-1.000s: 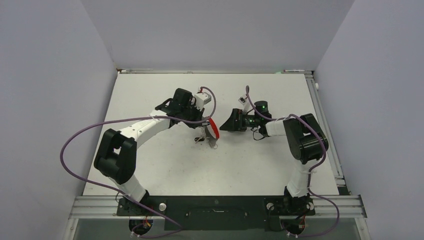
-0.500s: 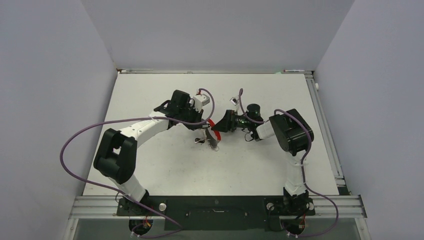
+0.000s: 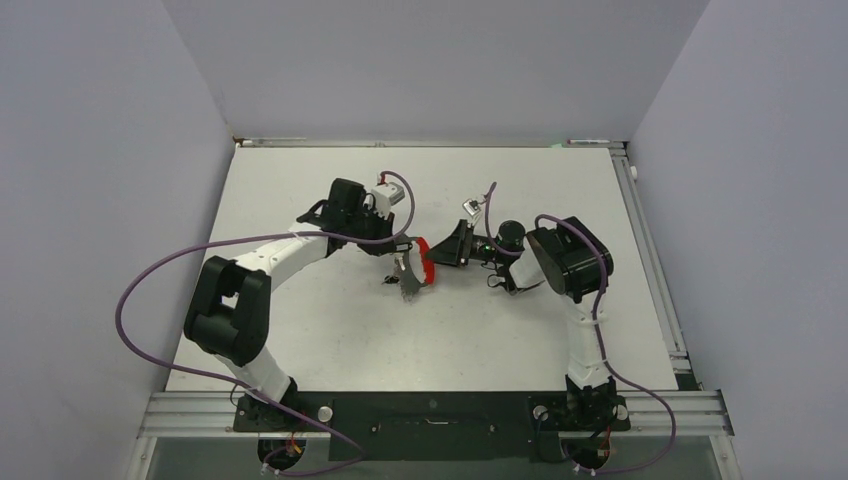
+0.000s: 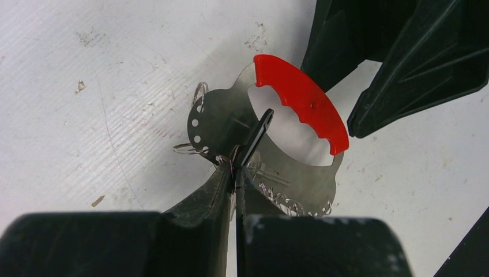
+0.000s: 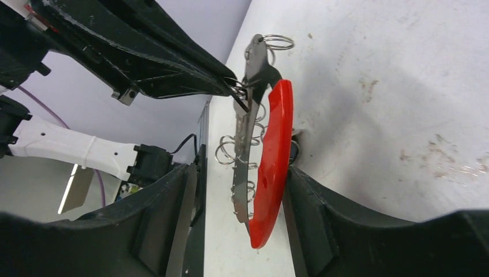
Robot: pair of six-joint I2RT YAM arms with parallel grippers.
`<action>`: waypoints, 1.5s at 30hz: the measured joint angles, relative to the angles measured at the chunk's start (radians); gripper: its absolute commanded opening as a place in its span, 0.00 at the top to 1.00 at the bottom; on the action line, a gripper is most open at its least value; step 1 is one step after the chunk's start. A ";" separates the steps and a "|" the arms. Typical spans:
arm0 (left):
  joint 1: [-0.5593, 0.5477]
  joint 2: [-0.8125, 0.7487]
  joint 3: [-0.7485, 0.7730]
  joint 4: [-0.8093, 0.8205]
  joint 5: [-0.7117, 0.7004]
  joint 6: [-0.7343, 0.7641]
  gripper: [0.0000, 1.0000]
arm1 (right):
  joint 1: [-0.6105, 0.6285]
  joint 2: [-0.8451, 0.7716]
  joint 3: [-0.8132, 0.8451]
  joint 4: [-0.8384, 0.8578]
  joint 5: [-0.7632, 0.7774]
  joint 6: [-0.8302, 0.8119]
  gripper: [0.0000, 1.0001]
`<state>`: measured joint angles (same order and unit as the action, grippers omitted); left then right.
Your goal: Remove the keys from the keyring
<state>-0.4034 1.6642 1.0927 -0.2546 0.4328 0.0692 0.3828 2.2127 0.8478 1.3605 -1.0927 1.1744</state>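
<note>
I read the left gripper (image 4: pixel 233 180) clamped on the dark-headed key (image 4: pixel 258 131). The keyring (image 3: pixel 421 262) hangs from it above the table (image 3: pixel 300 180), at frame centre in the top view. The right gripper (image 5: pixel 242 173) has its jaws apart, straddling the red band (image 5: pixel 274 144).

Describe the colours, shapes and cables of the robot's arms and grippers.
The left arm and right arm have white links and bulky black joints, each trailing a purple cable. The left gripper and right gripper are black, with two wedge-shaped fingers.
</note>
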 measured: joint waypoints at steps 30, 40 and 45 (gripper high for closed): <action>0.289 -0.130 0.019 -0.043 0.359 -0.020 0.23 | 0.068 -0.325 0.493 -1.555 0.266 -1.100 0.95; 0.329 -0.253 -0.146 0.236 0.538 -0.157 0.20 | 0.211 -0.406 0.696 -2.059 0.401 -1.467 0.95; 0.327 -0.301 -0.323 0.563 0.655 -0.333 0.23 | 0.243 -0.413 0.740 -2.168 0.397 -1.542 0.95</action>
<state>-0.0761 1.3628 0.7700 0.3084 1.0878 -0.2638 0.6258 1.8000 1.5879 -0.8078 -0.6952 -0.3679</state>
